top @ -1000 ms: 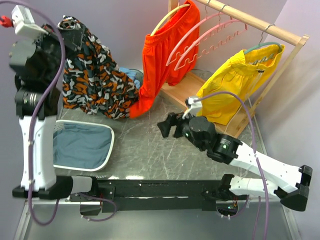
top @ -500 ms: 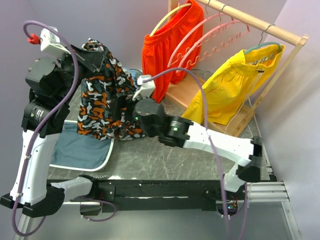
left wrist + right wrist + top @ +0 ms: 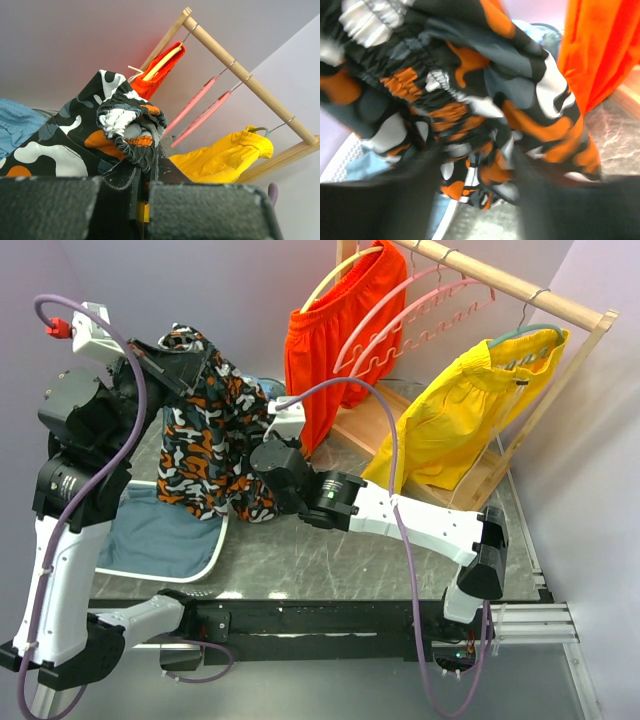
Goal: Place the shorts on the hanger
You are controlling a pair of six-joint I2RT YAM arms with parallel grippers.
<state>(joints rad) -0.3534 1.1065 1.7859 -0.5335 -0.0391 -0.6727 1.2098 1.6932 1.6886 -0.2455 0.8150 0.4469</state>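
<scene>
Jaws of left gripper (image 3: 147, 170) clamp the shorts (image 3: 205, 455) at the waistband; right gripper (image 3: 475, 167) jaws stand apart around hanging cloth. Judged soft, limp, light: grip the elastic waistband.

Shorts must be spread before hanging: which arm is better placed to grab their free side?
Probably right. The left pincer is shut on the shorts, holding them up; the right pincer is open against the dangling cloth.

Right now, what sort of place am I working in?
Most likely a lab test bench staged as a small wardrobe: a wooden clothes rack with pink hangers, orange shorts and yellow shorts stands on a scratched grey table, plain walls behind.
</scene>
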